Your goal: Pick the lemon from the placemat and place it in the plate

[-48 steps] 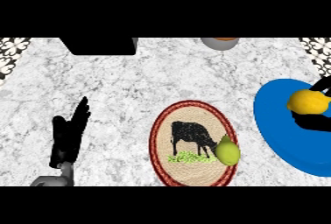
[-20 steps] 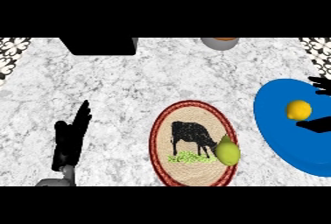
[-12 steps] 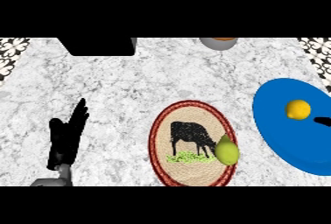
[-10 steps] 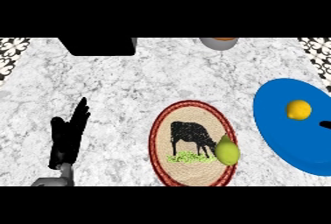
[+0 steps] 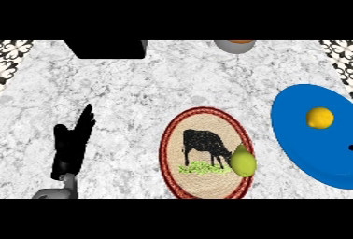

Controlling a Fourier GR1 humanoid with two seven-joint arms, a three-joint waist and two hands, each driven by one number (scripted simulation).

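Observation:
A yellow lemon [image 5: 320, 117] lies on the blue plate [image 5: 303, 140] at the right, with no hand touching it. The round placemat [image 5: 207, 154] with a red rim and a black cow picture sits in the middle front. A green pear-like fruit [image 5: 243, 161] rests on the placemat's right side. My left hand [image 5: 72, 144] rests open at the lower left, fingers straight and pointing up. Of my right hand only a tiny dark speck shows at the right edge.
A black box [image 5: 105, 48] stands at the back left. A grey bowl with something orange in it [image 5: 235, 45] sits at the back edge. Patterned tiles [image 5: 14, 58] border both back corners.
My right hand let go of the lemon on the blue plate and drew back out past the right edge. The left hand stayed put.

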